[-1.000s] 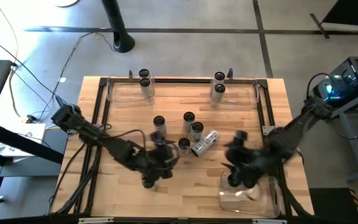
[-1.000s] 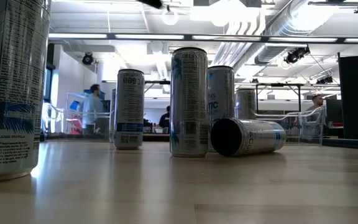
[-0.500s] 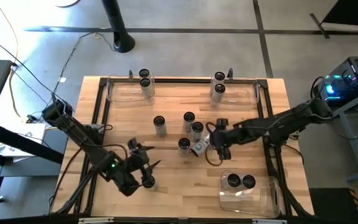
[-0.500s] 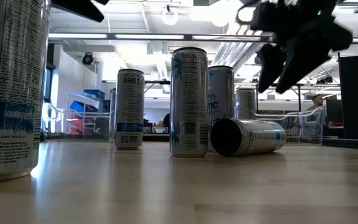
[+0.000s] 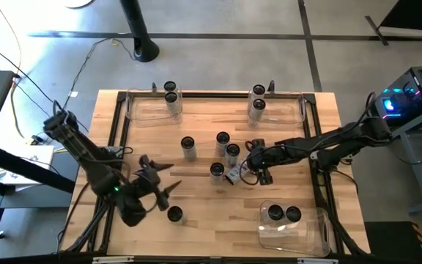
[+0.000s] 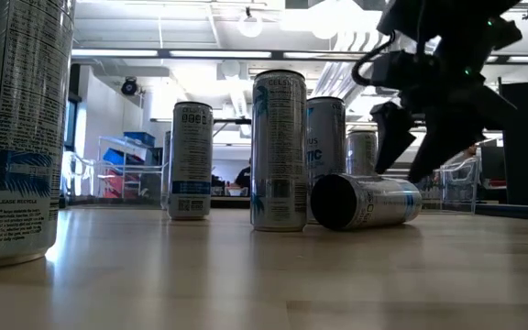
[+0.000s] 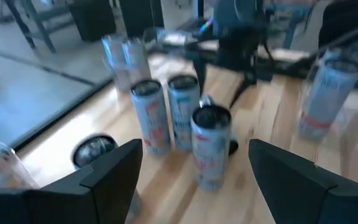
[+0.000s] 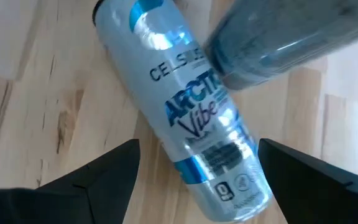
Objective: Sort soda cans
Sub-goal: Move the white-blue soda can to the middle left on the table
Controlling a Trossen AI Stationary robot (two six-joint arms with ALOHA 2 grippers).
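One soda can (image 5: 237,174) lies on its side mid-table, beside several upright cans (image 5: 223,139). My right gripper (image 5: 253,167) hangs open just above the lying can (image 8: 185,112), slanting down, with a finger (image 8: 86,180) on either side and not touching it. In the low view, the right gripper (image 6: 409,151) hovers over that can (image 6: 365,200). My left gripper (image 5: 161,185) is open and holds nothing, near the table's left. It stands just beyond a lone upright can (image 5: 174,214) and faces the middle cans (image 7: 211,143).
Clear bins stand at the far left (image 5: 146,110), far right (image 5: 280,111) and near right (image 5: 299,231), each with two upright cans. A dark frame rail (image 5: 117,132) runs along the table's left and right sides. Bare wood lies between the lone can and the near right bin.
My right gripper has swung from the near right bin toward the table's middle, dropped and rolled, and now hangs over the lying can. My left gripper has drawn back from the lone can toward the left edge, rolling as it went. The can stays upright.
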